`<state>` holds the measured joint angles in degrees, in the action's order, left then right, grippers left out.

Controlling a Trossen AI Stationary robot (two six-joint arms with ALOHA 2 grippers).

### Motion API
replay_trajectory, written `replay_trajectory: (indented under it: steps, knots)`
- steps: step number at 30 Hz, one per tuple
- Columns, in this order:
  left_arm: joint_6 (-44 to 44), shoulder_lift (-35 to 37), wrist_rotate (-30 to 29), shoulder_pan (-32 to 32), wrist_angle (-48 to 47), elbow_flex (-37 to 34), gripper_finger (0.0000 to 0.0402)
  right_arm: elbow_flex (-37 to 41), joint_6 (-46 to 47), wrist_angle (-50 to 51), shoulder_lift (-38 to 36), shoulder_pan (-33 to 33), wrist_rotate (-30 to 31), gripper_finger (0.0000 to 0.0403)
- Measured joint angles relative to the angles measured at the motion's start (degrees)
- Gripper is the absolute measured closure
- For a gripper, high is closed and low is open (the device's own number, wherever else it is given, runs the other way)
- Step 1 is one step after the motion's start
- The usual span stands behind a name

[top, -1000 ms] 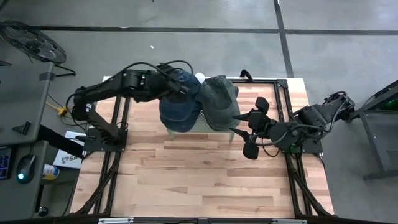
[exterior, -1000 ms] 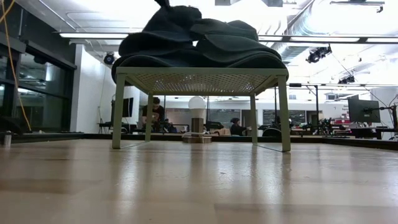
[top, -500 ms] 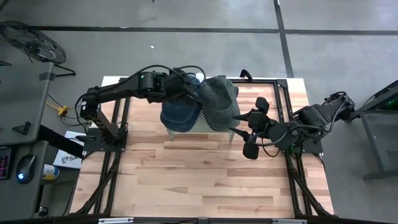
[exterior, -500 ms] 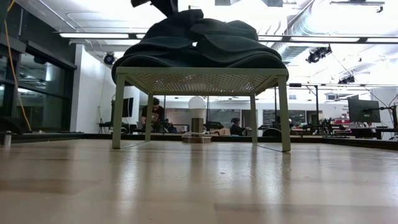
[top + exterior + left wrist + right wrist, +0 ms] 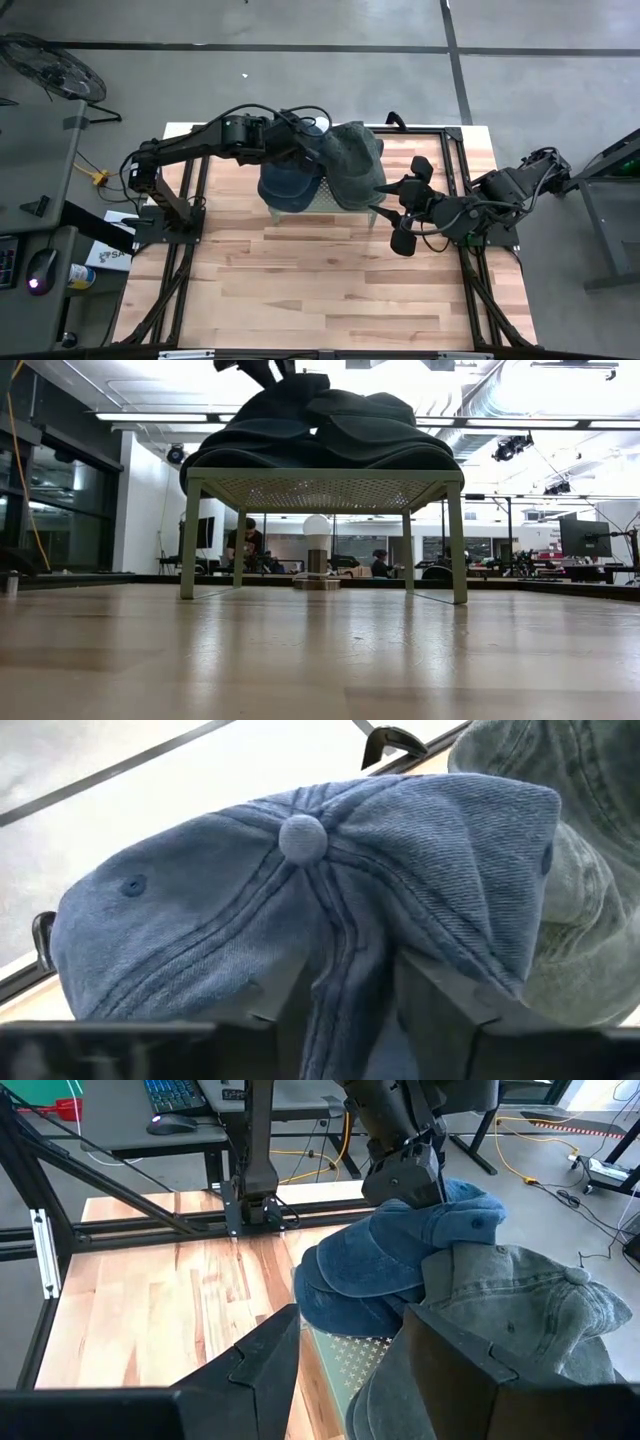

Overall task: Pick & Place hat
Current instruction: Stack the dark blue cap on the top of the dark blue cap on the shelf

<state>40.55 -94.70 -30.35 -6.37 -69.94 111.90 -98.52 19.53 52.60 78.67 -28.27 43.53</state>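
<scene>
**A:** Caps stacked up on the little green perforated stand point(image 5: 322, 200) at the far side of the bench point(image 5: 320, 280). On top, the blue denim cap point(image 5: 288, 178) sits toward the left arm's side, and the grey-green cap point(image 5: 352, 165) lies right against it, overlapping its edge.

**B:** And the left gripper point(image 5: 300, 148) is right on that blue cap. In the left wrist view its two dark fingers point(image 5: 440, 995) straddle a raised fold of denim, jaws opening over the blue cap just below the crown button point(image 5: 302, 837).

**A:** The level view across the bench can't confirm that. There you get the caps as one dark mound point(image 5: 320, 425) on the stand, with only a sliver of the arm at the top.

**B:** The right gripper point(image 5: 405, 210) waits beside the stand, near the grey-green cap, jaws released and partly open. Its wrist camera gives the best side-on look: blue cap point(image 5: 400, 1265) beyond, grey-green one point(image 5: 520, 1320) nearer, mesh top point(image 5: 345, 1355) showing beneath.
</scene>
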Motion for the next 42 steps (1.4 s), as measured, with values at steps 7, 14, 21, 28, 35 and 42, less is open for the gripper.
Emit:
replay_trajectory:
  steps: [7,14,21,28,35,42]
  knots:
    - [-0.03,0.0,0.38,0.0,0.34,0.28,0.02,0.0,0.02,0.0,0.0,0.0,0.02,0.023]
    - [-0.24,0.02,0.6,0.0,0.55,0.97,0.018,0.0,0.22,0.0,0.0,0.02,-0.42,0.0229]
    - [0.06,0.56,1.47,0.0,0.84,1.03,0.0179,0.0,0.21,0.0,0.0,0.02,-0.42,0.0229]
    - [0.13,0.48,2.93,0.0,0.92,1.03,0.0179,0.0,0.21,0.0,0.0,0.01,-0.42,0.023]
    - [-1.06,0.48,2.72,0.0,0.93,1.03,0.0179,0.0,0.2,0.0,0.0,0.02,-0.42,0.0229]
    - [-2.41,0.8,1.41,0.02,0.87,1.01,0.0179,0.0,1.24,0.56,0.0,0.01,-0.42,0.0229]
